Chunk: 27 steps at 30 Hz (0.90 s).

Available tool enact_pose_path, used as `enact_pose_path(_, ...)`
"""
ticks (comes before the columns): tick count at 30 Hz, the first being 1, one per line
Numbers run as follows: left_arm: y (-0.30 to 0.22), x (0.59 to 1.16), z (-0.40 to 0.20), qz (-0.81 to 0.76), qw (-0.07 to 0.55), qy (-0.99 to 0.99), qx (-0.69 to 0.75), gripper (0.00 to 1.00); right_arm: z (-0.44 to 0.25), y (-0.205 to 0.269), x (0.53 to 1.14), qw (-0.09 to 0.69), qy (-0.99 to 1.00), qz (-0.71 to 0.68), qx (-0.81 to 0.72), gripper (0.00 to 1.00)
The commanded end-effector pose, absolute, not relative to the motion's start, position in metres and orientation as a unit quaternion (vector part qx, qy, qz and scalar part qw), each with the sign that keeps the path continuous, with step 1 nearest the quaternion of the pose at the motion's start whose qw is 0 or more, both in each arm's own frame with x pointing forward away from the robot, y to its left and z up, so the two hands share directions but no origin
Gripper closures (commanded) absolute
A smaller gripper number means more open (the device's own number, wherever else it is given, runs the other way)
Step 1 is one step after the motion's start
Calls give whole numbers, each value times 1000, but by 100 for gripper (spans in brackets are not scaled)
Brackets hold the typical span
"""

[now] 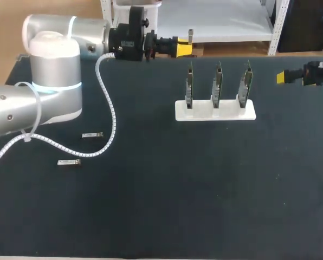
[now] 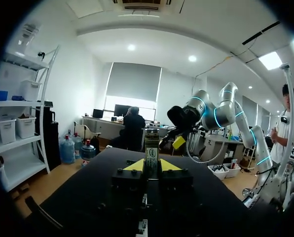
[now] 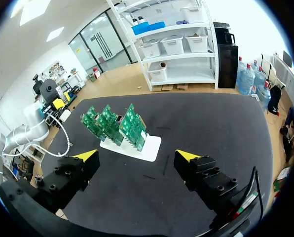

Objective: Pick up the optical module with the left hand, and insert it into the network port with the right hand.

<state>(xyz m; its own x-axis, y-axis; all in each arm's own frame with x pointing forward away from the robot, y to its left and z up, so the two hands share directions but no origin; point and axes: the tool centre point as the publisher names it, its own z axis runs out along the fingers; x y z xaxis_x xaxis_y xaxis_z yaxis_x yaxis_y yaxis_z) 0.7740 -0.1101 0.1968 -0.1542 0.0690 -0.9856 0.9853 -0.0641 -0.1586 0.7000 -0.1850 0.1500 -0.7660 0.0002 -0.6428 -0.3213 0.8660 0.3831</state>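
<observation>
Standing on the black table is the white stand of three port boards, with my right gripper near it, gaping wide and empty. My left gripper pinches the optical module upright near the table's far edge. I judge the module light, rigid and slick metal, best gripped on its flat sides.

Three circuit boards, one white stand. Likely three modules: two loose modules well away, one optical module between left gripper jaws.
</observation>
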Motion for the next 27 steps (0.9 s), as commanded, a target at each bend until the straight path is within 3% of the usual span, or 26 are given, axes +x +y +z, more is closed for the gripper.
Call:
enact_pose_path(1,-108,770,194,-540,423,537,491,100,150,-185,700,330,908,243,-88,0)
enact_pose_path(27,-118,775,172,-527,418,554,490,100,150,-185,700,330,908,243,-88,0)
